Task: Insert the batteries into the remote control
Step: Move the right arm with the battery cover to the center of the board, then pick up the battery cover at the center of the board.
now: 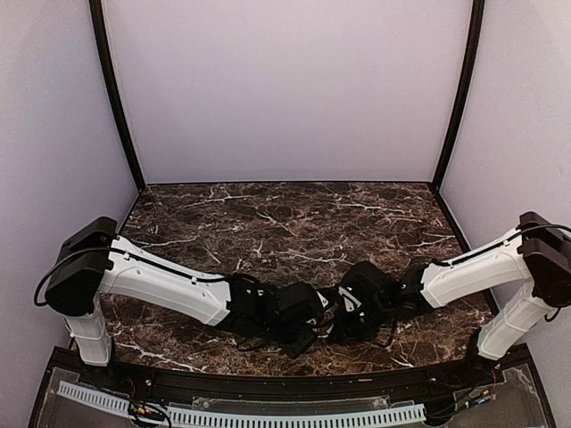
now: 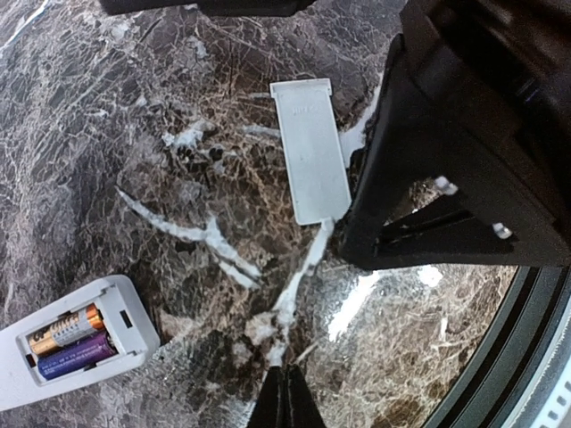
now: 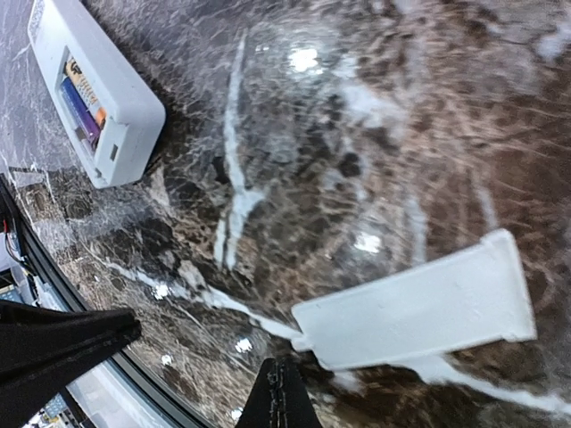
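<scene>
Both arms crowd low over the near strip of the marble table, close to its dark front rim, with bare marble stretching back to the walls. The left gripper and right gripper each have their fingers pressed together on nothing. The loose white battery cover lies flat near both, and the remote control lies back-up with the batteries side by side in its recess. The print on the gold and purple cells is too small to read.
</scene>
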`<action>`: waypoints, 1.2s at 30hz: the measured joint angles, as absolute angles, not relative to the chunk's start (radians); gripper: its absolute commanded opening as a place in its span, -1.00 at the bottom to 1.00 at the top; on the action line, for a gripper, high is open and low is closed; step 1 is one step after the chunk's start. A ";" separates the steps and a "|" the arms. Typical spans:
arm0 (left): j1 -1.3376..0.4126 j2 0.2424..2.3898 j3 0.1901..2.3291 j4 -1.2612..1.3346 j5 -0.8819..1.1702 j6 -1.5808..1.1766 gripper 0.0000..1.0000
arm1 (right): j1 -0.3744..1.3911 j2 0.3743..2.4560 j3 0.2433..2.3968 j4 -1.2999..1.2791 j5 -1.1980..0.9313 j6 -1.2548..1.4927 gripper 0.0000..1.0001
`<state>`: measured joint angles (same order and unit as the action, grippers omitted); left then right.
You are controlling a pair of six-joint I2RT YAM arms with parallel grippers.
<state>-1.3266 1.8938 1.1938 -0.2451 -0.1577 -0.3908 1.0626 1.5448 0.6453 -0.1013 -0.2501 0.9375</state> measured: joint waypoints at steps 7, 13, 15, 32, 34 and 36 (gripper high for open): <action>-1.316 1.900 1.230 -0.232 -0.174 -0.358 -1.00 | 0.989 1.389 0.657 -0.268 -0.171 0.891 -0.69; -1.309 1.935 1.277 -0.199 -0.174 -0.343 -1.00 | 0.841 1.360 0.656 -0.302 -0.133 0.792 -0.51; -1.309 1.946 1.277 -0.197 -0.173 -0.343 -1.00 | 0.828 1.399 0.656 -0.300 -0.136 0.758 -0.51; -1.304 1.968 1.277 -0.197 -0.169 -0.343 -1.00 | 0.853 1.497 0.618 -0.152 -0.266 0.740 -0.90; -1.304 1.974 1.277 -0.197 -0.169 -0.342 -1.00 | 0.874 1.496 0.617 -0.151 -0.269 0.758 -0.91; -1.304 1.983 1.277 -0.196 -0.169 -0.340 -1.00 | 0.892 1.496 0.617 -0.151 -0.271 0.773 -0.91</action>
